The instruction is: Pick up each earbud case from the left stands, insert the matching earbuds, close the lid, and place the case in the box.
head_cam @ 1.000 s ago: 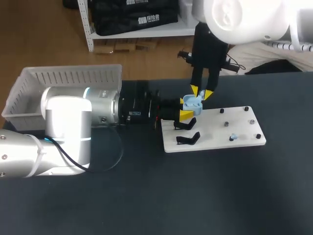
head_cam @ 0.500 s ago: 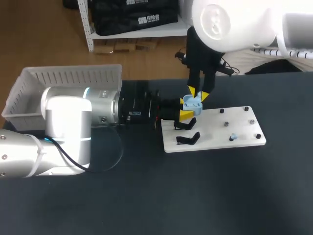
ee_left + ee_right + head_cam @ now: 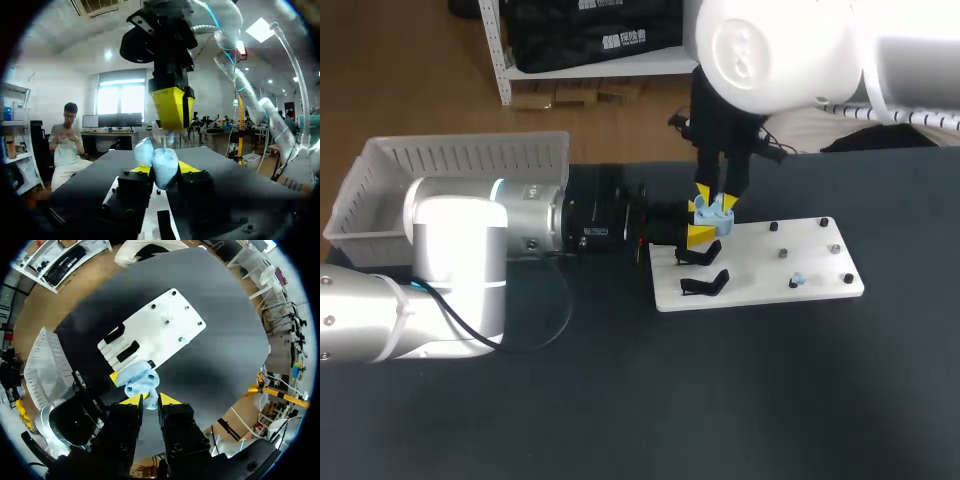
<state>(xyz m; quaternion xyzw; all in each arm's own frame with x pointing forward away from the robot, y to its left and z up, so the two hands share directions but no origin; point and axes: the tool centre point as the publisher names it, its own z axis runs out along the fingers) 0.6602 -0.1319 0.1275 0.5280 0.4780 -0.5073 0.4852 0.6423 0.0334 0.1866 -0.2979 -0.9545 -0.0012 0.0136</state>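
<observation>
Head view: your left gripper (image 3: 704, 222) is clamped on the blue case (image 3: 713, 211), held just over the left end of the white board (image 3: 760, 265), with the right gripper (image 3: 715, 196) directly above it.

Left wrist view: the case (image 3: 160, 162) sits between the yellow tips.

Right wrist view: the right gripper (image 3: 151, 400) is narrow and pinching an earbud (image 3: 151, 403) over the case.

Looks like you're mid-insert. The other earbud (image 3: 798, 281) on the board, the lid and the box (image 3: 380, 190) are all left to do.

The left gripper (image 3: 163, 170) clamps a pale blue earbud case (image 3: 161, 161) between its yellow tips. Right above it the right gripper (image 3: 172, 119) points straight down, pinching a small pale earbud (image 3: 159, 136) just over the case. A white board (image 3: 151, 226) lies underneath.
</observation>
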